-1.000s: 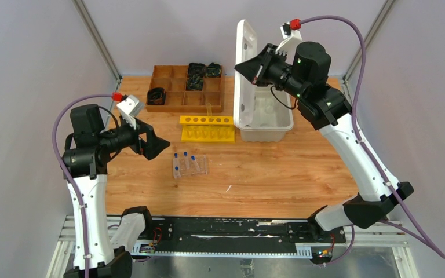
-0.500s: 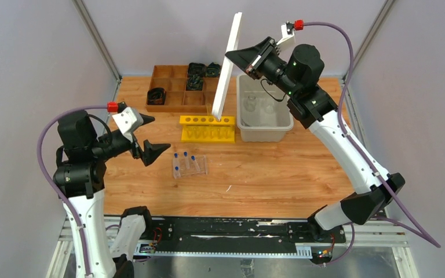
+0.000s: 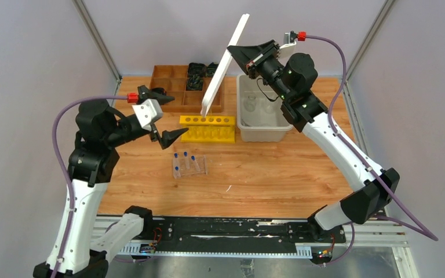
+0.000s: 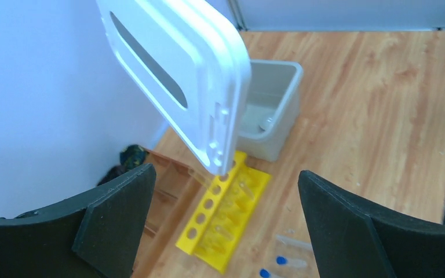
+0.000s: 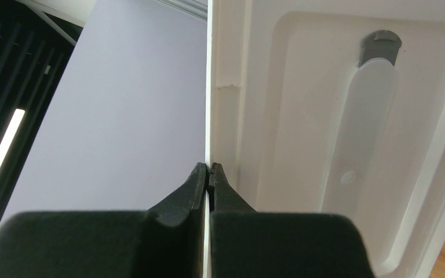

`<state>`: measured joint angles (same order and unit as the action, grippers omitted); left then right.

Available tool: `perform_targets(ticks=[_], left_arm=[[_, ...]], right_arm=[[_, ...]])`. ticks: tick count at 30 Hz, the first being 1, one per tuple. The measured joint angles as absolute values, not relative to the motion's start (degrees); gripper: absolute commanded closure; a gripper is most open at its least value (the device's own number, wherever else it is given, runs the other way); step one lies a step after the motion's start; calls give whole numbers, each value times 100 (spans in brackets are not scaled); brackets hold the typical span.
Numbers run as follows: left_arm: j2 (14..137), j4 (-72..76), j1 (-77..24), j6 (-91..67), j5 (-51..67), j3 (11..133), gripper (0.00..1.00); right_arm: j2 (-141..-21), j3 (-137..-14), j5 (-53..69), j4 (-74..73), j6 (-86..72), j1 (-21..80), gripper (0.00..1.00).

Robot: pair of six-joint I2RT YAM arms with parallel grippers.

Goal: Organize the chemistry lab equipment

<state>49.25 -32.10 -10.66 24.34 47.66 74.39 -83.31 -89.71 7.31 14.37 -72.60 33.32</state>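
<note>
The lid [image 3: 225, 63] has swung further left and tipped over since half a second ago. It now leans in the air with its top toward the bin [image 3: 265, 132] and its lower end hanging over the back of the yellow rack [image 3: 207, 121]. The right gripper [image 3: 237, 50] is clamped on the lid's upper edge, and the wrist view shows the fingertips [image 5: 201, 176] pinched tight on the thin rim. The left arm has come up and forward too. The left gripper [image 3: 179, 114] hangs above the table [image 3: 290, 168] just left of the rack, jaws spread wide with nothing between them, facing the lid.

The bin stands uncovered at the back, right of the rack, with two small glass vessels [image 3: 250, 104] inside. The blue-capped tubes [image 3: 186, 157] are in a clear plastic holder on the table just in front of the rack. The wooden tray [image 3: 168, 75] sits behind the rack, partly hidden by the lid.
</note>
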Motion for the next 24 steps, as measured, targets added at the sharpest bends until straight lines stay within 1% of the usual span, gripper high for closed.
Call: perform_targets(ticks=[3,6,10,14,20,24], left_arm=[[5122,-2783,-1428,2449,4257,7450,2],[5205,-2414,-1778,2615,3760,7253,9],[5166,-1935,-2674,2945,2917,6733,13],[5343,-1319,-3559,3400,1988,6541,16],[5546,-637,-3795,3752,1074,6477,25],[5533,-454,-3940,3822,797,6379,28]], right_arm=[[-8335,-8971,687,1553,-7400,3332,100],[-8331,-8971,657,1673,-7505,3332,100],[-8261,-8862,534,1831,-7826,3332,100],[-8016,-8652,425,1844,-8071,3319,100],[-7548,-8580,423,1850,-8241,3170,100],[-7255,-8425,429,1977,-8385,3114,100]])
